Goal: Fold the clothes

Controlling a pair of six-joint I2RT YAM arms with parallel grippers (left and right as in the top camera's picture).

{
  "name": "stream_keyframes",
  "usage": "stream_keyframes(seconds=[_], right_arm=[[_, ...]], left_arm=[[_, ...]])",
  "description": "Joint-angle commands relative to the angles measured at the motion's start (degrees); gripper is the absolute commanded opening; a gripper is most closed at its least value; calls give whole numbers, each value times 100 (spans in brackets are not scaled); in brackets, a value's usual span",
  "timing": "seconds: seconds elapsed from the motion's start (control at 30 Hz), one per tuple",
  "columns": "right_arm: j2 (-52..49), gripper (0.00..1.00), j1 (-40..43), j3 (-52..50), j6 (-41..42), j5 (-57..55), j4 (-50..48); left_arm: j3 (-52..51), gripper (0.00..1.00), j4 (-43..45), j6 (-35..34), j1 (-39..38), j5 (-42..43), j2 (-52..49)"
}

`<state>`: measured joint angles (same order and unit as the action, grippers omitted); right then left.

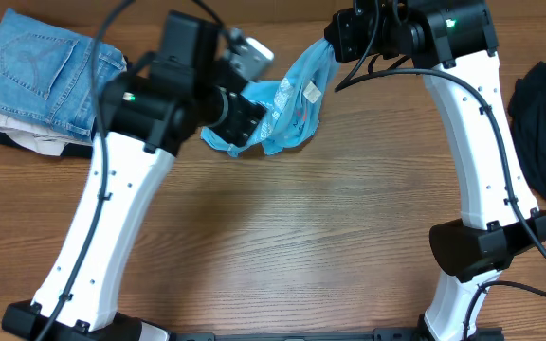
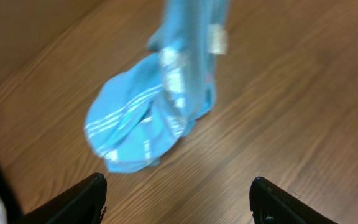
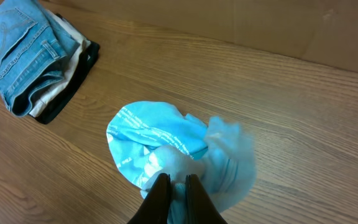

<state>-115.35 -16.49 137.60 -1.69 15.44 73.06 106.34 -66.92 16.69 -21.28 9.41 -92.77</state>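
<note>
T-shirt (image 1: 287,104) hangs lengthwise from right claw (image 3: 176,182), bottom bunched on table (image 1: 301,237)

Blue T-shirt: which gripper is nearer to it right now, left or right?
Right. The right gripper is shut on the blue T-shirt, pinching a bunch of the fabric. The left gripper is open and not touching the shirt, which hangs just ahead of it.

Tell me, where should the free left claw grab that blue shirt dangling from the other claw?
Probably the low bunched end of the T-shirt, sagging onto the table. The right claw pinches the top, so the cloth hangs narrow there, while the bottom spreads wide and free. The open left claw faces that bunch, so coming in from its own side looks easiest.
</note>
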Motion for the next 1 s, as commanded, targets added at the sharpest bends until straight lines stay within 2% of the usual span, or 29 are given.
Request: stream_keyframes(seconds=[0.0, 0.07, 0.27, 0.43, 0.53, 0.7, 0.83, 0.93, 0.97], right_arm=[[26, 4, 17, 79, 2, -37, -50], [26, 4, 17, 79, 2, -35, -46], [28, 4, 81, 79, 2, -35, -52], [26, 4, 214, 79, 4, -33, -31], [28, 4, 286, 79, 2, -31, -28], [28, 4, 396, 79, 0, 48, -33], [28, 4, 481, 79, 2, 380, -55], [28, 4, 501, 81, 2, 514, -52], [33, 4, 501, 81, 2, 601, -59]], left_arm=[[63, 73, 33, 188, -398, 50, -354], [63, 72, 144, -111, -468, 46, -577], [63, 73, 1040, -1996, -505, 68, -1331], [63, 73, 2127, -3126, -872, -245, -1821], [63, 72, 2409, -3412, -992, -280, -1969], [63, 67, 2302, -3558, -1047, -1897, -2070], [63, 66, 2411, -3556, -1040, -2297, -2072], [63, 48, 2509, -3563, -1040, -2291, -2131], [63, 39, 2549, -3613, -1040, -2293, -2181]])
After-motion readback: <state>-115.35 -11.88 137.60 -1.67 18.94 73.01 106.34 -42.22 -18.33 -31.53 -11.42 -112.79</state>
